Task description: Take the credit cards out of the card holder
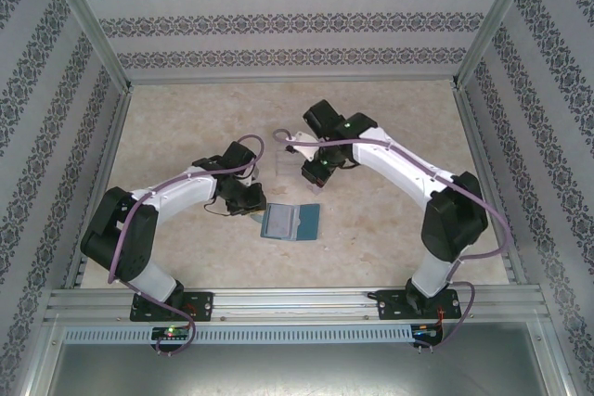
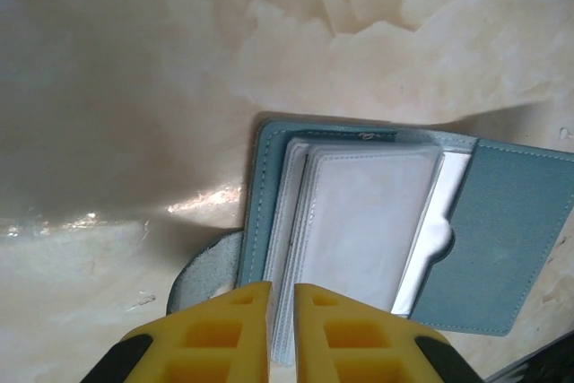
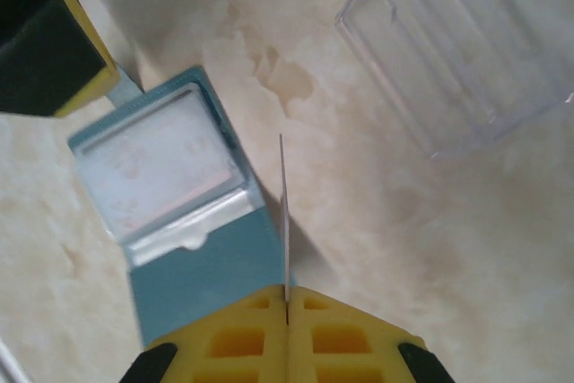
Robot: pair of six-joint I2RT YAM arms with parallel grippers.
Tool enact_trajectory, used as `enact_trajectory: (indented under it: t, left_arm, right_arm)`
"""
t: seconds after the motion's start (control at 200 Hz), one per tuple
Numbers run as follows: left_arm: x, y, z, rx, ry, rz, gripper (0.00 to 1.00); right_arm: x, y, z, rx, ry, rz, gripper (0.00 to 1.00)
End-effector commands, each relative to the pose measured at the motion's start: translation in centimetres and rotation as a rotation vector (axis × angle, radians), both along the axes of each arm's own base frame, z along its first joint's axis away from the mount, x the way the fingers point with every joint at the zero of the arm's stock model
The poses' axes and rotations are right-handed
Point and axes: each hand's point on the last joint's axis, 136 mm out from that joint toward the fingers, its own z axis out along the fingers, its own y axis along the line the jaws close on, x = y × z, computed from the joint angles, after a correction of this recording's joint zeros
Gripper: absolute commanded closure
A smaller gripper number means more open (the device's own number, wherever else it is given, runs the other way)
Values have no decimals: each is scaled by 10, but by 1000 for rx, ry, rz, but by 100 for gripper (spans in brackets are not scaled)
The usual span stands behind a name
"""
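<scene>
Right gripper point(image 3: 287, 298) is clamped shut on one card point(image 3: 283, 213), held upright and edge-on, so its face can't be read. Just below it the teal holder point(image 3: 202, 266) is laid open on the table point(image 3: 377, 221), its clear sleeves point(image 2: 359, 221) too cloudy for any print to be made out. Left gripper point(image 2: 282, 289) is slightly open and empty, just above the holder. A clear box point(image 3: 466, 42) is parked nearby, apart from the holder.

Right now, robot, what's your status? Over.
Left gripper: jaws slightly open, empty, just above the open card holder. Right gripper: jaws shut on one credit card, held free of it. Clear box nearby, not in the way.
</scene>
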Motion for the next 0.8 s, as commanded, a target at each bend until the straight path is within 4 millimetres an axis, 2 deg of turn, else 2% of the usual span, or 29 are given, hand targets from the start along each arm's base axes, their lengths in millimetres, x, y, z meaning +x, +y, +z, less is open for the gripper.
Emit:
enact_trajectory:
  t: [0.0, 0.205, 0.38, 0.57, 0.794]
  left_arm:
    - [-4, 9, -3, 13, -3, -2, 86]
    - [-8, 14, -8, 21, 11, 12, 86]
    - [-10, 18, -10, 24, 17, 25, 86]
    - [-11, 19, -9, 24, 20, 36, 86]
    - [-11, 21, -8, 25, 19, 46, 86]
  right_arm:
    - [6, -11, 5, -125, -65, 271, 100]
    - [40, 2, 13, -185, -112, 395, 100]
    - [63, 12, 8, -213, -116, 447, 100]
    - [78, 26, -5, -208, -94, 488, 100]
    - [91, 29, -28, -252, -77, 519, 100]
